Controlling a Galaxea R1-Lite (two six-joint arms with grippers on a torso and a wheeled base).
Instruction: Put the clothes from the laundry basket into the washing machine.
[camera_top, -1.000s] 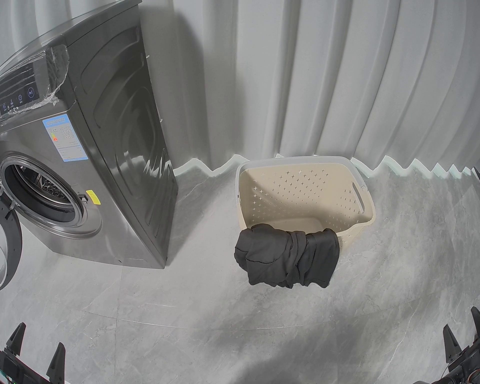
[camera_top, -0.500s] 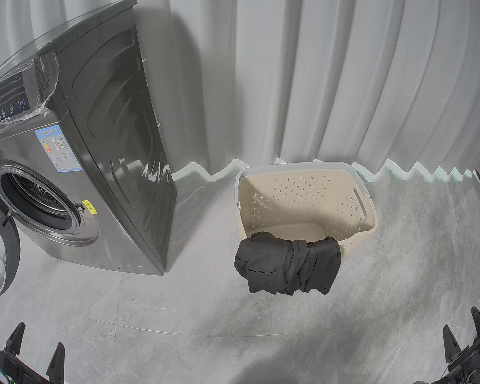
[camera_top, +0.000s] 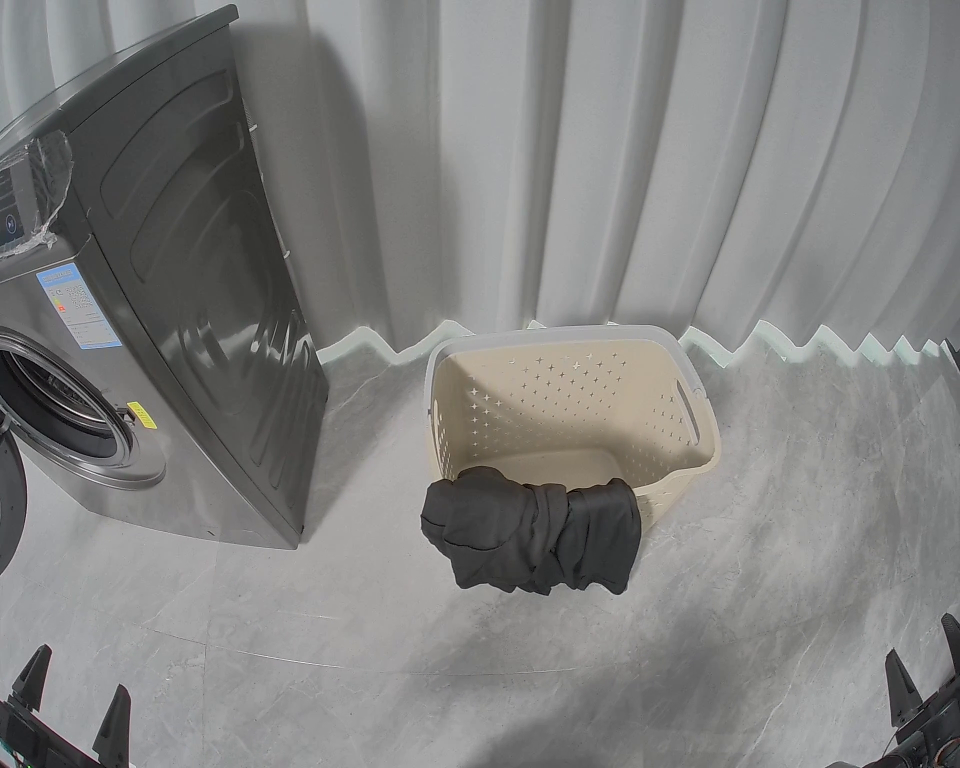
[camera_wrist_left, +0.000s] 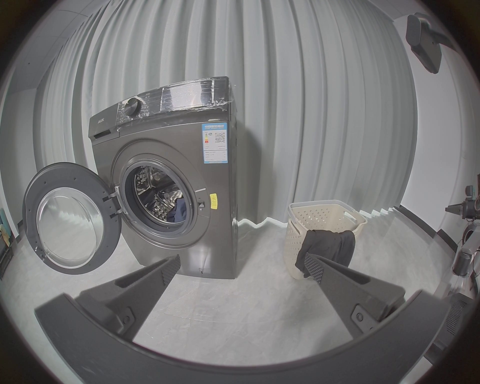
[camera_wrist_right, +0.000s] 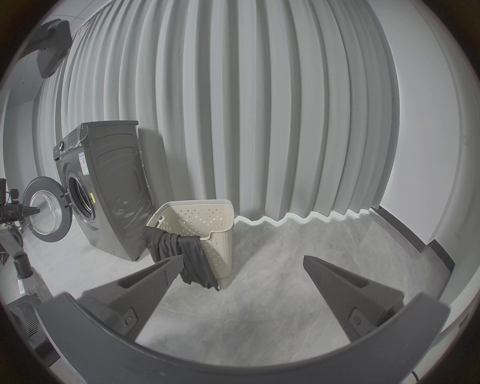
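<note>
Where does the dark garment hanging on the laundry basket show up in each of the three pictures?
Head view: the dark garment drapes over the near rim of the beige laundry basket, mid-picture.
Left wrist view: the dark garment hangs down the basket's front, beside the washing machine.
Right wrist view: it hangs down the basket's near side, close to the washing machine.
Shared landmark: the grey washing machine.

The washing machine (camera_top: 190, 300) on the left has a grey metallic casing with a soft sheen, crinkled clear plastic film (camera_top: 40, 165) over its panel. The laundry basket (camera_top: 560, 400) is matt beige perforated plastic; the dark garment (camera_top: 530, 535) over its near rim is matt creased cloth. The floor (camera_top: 750, 620) is smooth grey stone-look tile
</note>
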